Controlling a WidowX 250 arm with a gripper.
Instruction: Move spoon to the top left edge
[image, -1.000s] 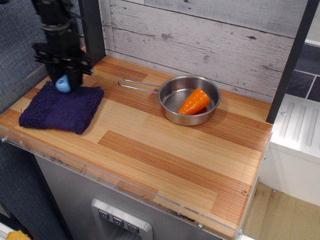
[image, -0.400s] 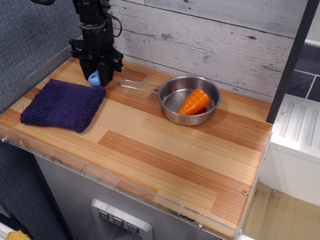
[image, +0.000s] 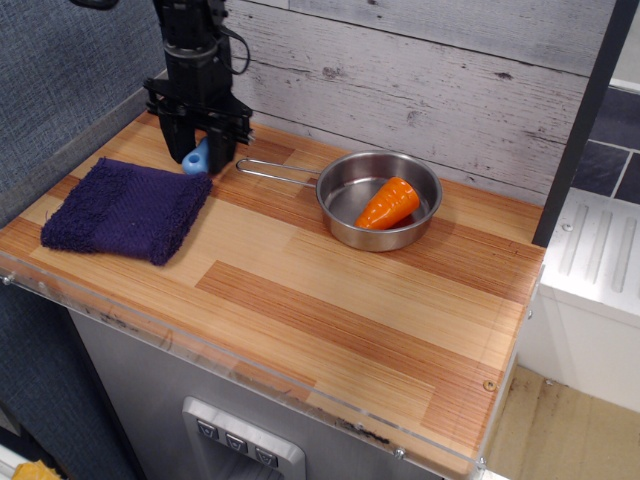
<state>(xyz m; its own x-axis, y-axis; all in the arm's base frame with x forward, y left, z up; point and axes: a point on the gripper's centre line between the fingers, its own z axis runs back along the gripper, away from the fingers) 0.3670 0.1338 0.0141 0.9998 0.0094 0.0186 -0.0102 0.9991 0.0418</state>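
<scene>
Towel (image: 125, 209), dark purple, lies low and to the left of the claw, its near corner just under the fingers; claw (image: 199, 153) hangs at the back-left corner of the wooden counter (image: 330, 300), close to the plank wall (image: 420, 80); spoon (image: 195, 159) sits between the fingers w/ its light-blue handle showing, the rest hidden behind the black fingers; jaws look spread a bit to either side of the blue piece, but can't tell whether they grip it or have let go, and can't tell if the spoon touches the wood or hangs just above it. Step in hand, by my read: placing phase, w/ the spoon already over the top left edge (image: 160, 125) strip beside the towel, so task looks nearly done. Next move prob calls for a small drop to the wood if not down yet, then spread fingers wide and lift straight up, w/o dragging the spoon onto the towel. Off to the right of the claw: steel pan (image: 380, 198), its thin handle (image: 275, 171) reaching back toward the claw and ending just beside it; orange carrot toy (image: 389, 203) lies inside the pan; both well clear of the drop spot, though the pan handle tip is near enough to mind on the way up.
</scene>
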